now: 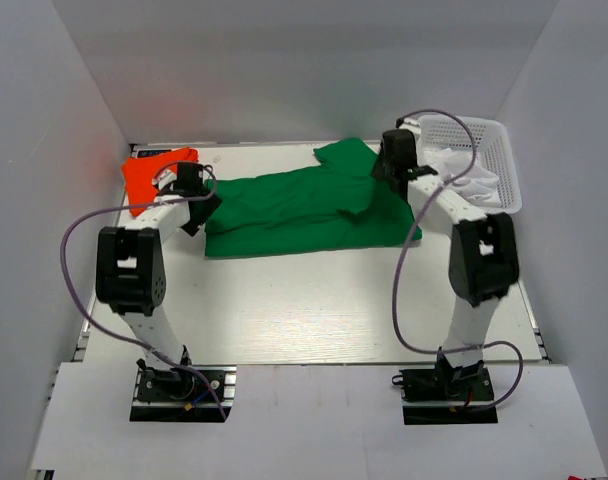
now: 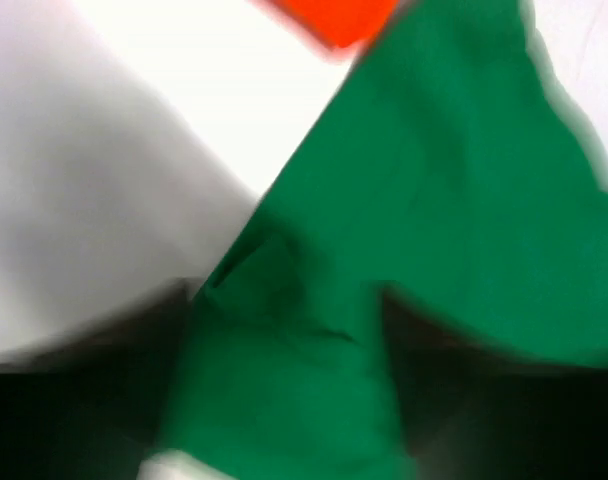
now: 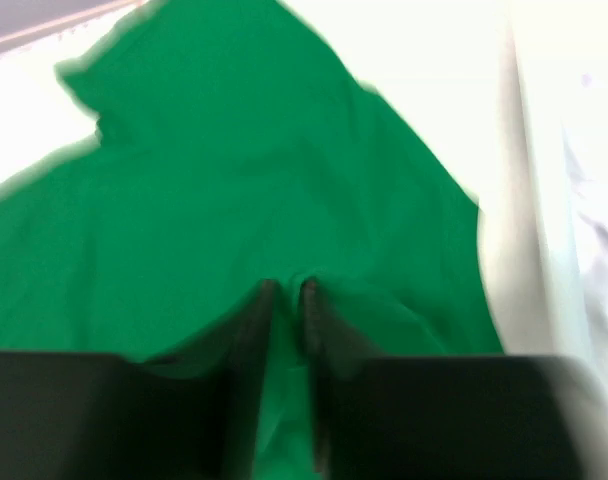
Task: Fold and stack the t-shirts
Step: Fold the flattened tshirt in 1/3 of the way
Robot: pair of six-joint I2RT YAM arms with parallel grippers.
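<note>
From above, we see a white plastic lattice basket (image 1: pixel 487 133) at the back right of the pale table (image 1: pixel 314 300). A bright green short-sleeved cloth t-shirt (image 1: pixel 304 205) lies partly folded just to the left of the basket. A crumpled orange-red cloth t-shirt (image 1: pixel 149 175) sits well apart from the basket, past the green shirt's far end. The right gripper (image 1: pixel 386 172) is above the green shirt's corner nearest the basket. The left gripper (image 1: pixel 204 208) is at the edge of the shirt farthest from the basket.

In the left wrist view, which is blurred, green t-shirt (image 2: pixel 444 200) fills most of the frame. A scrap of the orange-red t-shirt (image 2: pixel 334 18) shows at the top edge, with bare table (image 2: pixel 214 90) beside it. The left gripper (image 2: pixel 284 400) has a dark finger on either side, and green cloth fills the gap between them. We cannot tell whether they are pressing on it.

In the right wrist view, the green t-shirt (image 3: pixel 244 180) spreads away from the camera. The right gripper (image 3: pixel 284 310) has its two dark fingers drawn almost together, pinching a thin fold of the green cloth.
</note>
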